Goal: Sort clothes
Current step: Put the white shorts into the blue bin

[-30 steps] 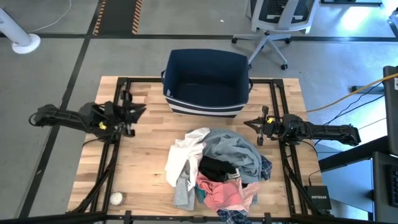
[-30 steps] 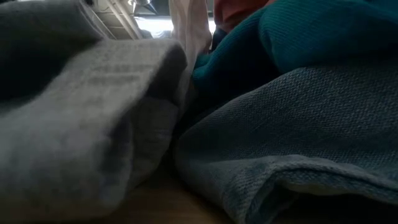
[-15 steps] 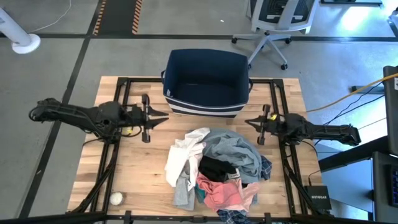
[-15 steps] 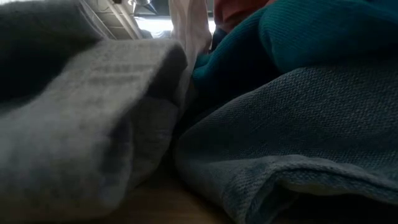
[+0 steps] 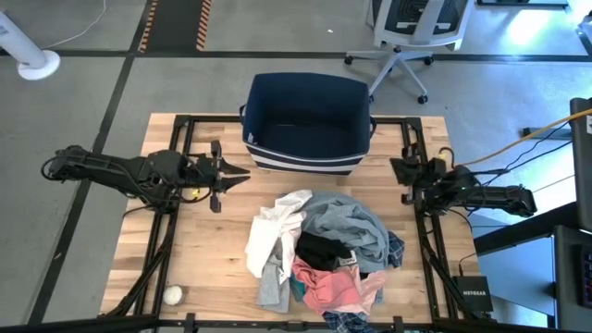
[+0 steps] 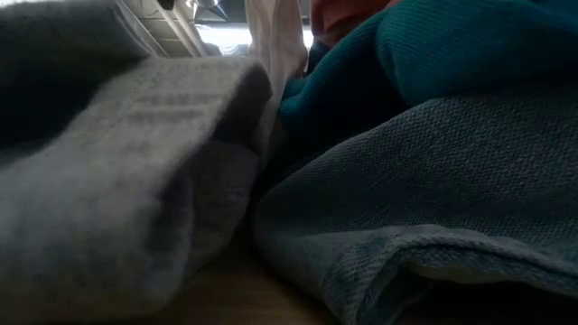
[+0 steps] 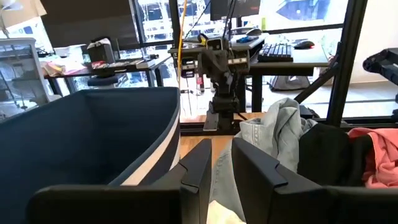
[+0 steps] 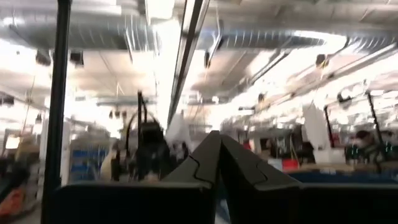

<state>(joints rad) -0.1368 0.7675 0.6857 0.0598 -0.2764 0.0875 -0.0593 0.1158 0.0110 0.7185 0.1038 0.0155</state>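
Left gripper: I have my left gripper [image 5: 231, 174] out over the table's left half, fingers slightly parted and holding nothing, pointing toward the middle.
Right gripper: my right gripper [image 5: 404, 178] sits by the table's right edge, fingers pressed together, empty, tilted up at the ceiling in its wrist view.
Clothes: the clothes [image 5: 322, 250] lie in one heap on the front-centre of the table, reaching the front edge.
Bearing: from my left gripper the heap lies toward the front and right; its white garment [image 5: 275, 228] is the nearest piece.
Long axis: the heap runs roughly back to front, slightly skewed toward the right front corner.
Nearer arm: I judge the left, being aimed and ready.
Bin: one navy bin [image 5: 306, 121] at the back-centre edge, nothing visible inside.
Count: one heap, about seven garments by colour, though overlaps make that uncertain; one white ball [image 5: 173, 295] near the front left corner.
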